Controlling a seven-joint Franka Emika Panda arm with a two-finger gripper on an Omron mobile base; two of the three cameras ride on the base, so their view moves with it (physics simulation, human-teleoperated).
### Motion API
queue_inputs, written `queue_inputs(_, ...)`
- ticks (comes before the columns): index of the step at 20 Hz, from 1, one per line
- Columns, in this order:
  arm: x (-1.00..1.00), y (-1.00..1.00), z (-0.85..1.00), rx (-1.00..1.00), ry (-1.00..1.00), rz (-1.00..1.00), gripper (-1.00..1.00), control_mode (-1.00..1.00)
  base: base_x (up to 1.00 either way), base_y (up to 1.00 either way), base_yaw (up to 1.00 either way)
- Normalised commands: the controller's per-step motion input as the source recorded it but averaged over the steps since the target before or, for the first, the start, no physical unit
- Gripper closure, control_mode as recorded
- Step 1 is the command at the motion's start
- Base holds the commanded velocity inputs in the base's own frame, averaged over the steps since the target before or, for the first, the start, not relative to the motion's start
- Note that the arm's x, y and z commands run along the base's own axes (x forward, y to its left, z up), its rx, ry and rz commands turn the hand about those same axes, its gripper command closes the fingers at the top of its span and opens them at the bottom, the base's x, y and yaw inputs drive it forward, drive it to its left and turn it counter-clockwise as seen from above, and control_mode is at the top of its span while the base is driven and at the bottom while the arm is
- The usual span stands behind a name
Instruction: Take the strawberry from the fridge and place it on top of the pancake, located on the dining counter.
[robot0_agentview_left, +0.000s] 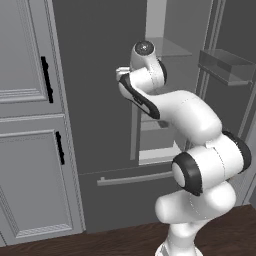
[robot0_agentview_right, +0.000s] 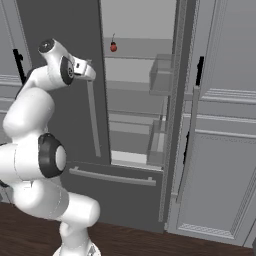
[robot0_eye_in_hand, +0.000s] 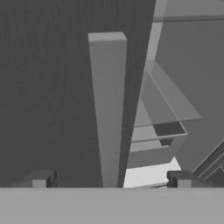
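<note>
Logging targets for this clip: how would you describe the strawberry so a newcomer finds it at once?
Start at the tall dark grey fridge, whose right door stands open on a pale interior. On the upper glass shelf, near its left end, sits the strawberry. It is a tiny red roundish fruit with a thin dark stem, the only coloured thing among grey shelves and door bins.

Kitchen: fridge, panelled cabinets.

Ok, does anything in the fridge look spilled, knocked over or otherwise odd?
Nothing stands out. The fridge has its right door open, and the strawberry sits alone on an upper shelf; nothing looks spilled or askew.
</note>
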Motion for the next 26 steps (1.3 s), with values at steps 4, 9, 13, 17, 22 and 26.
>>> queue_inputs(4,0.26,-0.14,-0.11,0.01,-0.09,0.08,-1.0,-1.0,0.0,0.0,0.0)
queue_inputs(9,0.16,-0.04,-0.2,0.01,-0.25,0.02,-1.0,-1.0,0.0,0.0,0.0)
queue_inputs(13,0.32,0.0,-0.24,0.0,-0.03,0.05,-1.0,-1.0,0.0,0.0,0.0)
queue_inputs(17,0.34,0.0,-0.02,0.0,0.0,0.04,-1.0,-1.0,0.0,0.0,0.0)
queue_inputs(22,0.21,0.0,-0.01,-0.03,0.0,0.01,-1.0,-1.0,0.0,0.0,0.0)
queue_inputs(26,0.2,0.0,-0.01,-0.04,0.0,-0.01,-1.0,-1.0,0.0,0.0,0.0)
